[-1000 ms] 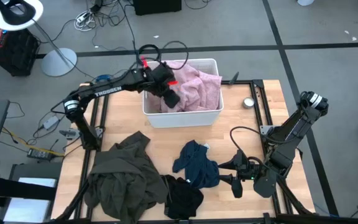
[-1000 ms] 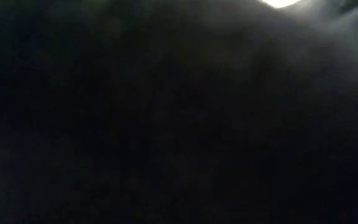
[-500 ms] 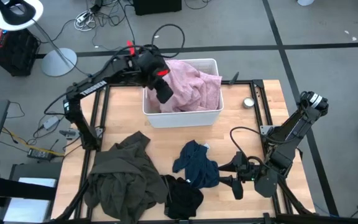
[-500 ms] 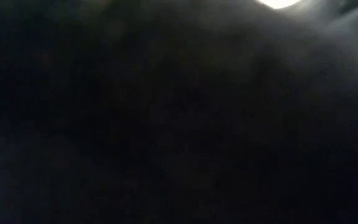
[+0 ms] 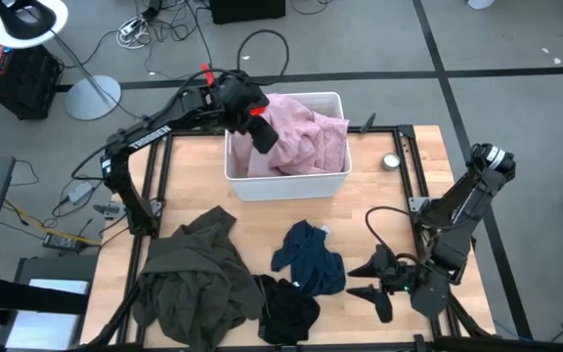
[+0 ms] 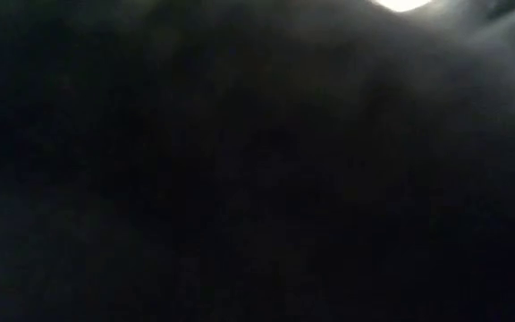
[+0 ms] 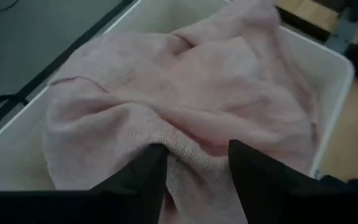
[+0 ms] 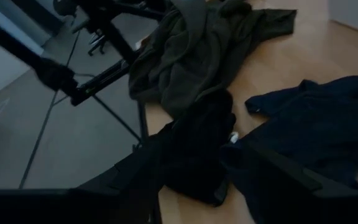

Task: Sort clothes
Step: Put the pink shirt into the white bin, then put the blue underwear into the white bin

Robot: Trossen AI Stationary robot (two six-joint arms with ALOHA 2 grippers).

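A pink garment [image 5: 306, 137] lies heaped in the white bin [image 5: 291, 184] at the table's far middle. My left gripper [image 5: 259, 135] is over the bin's left part, part open above the pink cloth [image 7: 194, 158]. An olive-green garment [image 5: 189, 274], a black one [image 5: 286, 308] and a dark teal-blue one [image 5: 311, 259] lie crumpled on the table's near half. My right gripper [image 5: 368, 288] is open and empty, well above the table just right of the teal-blue garment. The low view is dark and shows nothing. No beige-tan garment shows. My left gripper's two fingers are apart and empty above the pink garment [image 7: 191, 149], near the garment's left side. The fingers slant down above the bin from the far left. The whole garment lies in the bin.
A small round object [image 5: 391, 161] lies right of the bin. In the right wrist view the black garment [image 8: 197, 149] lies ahead between the fingers, with the olive one [image 8: 197, 43] beyond it and the teal-blue one [image 8: 309, 124] beside it. Bare wood shows between bin and clothes.
My left gripper has gone a little toward the bin's far left corner, its arm drawn back, with the pink garment staying in the bin. My right gripper has drawn back a little toward the table's near right and turned slightly.
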